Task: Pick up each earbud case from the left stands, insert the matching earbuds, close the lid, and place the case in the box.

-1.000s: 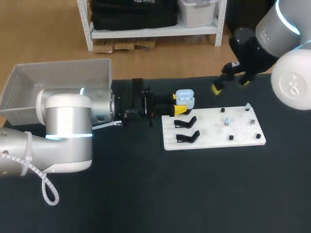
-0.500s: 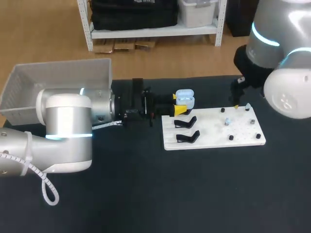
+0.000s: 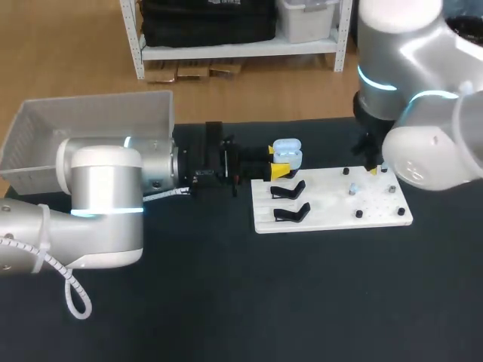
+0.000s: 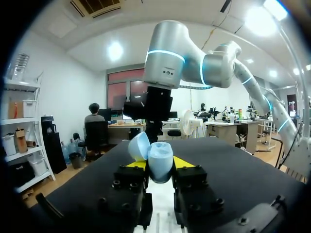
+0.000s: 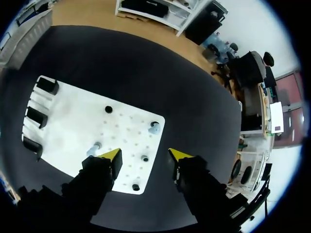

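Note:
A light-blue earbud case [image 3: 287,151] with its lid up sits between the yellow tips of my left gripper [image 3: 276,161], just beyond the white board [image 3: 332,215]. In the left wrist view the left gripper [image 4: 159,165] is shut on the case [image 4: 159,162], and its lid [image 4: 138,145] tilts back. My right gripper [image 3: 370,166] hangs over the board's far right corner. The right gripper [image 5: 145,155] is open, with nothing between its fingers. Below it, two pale-blue earbuds [image 5: 154,128] [image 5: 95,147] stand on the board [image 5: 73,126].
Black case stands [image 3: 288,190] [image 3: 290,213] occupy the board's left end, and small black pegs [image 5: 109,109] dot its right half. A white box [image 3: 90,124] stands at the table's far left, behind my left arm.
My right arm has swung in from behind the table to above the board's far right corner, gripper now pointing down. The left arm and the case have not moved.

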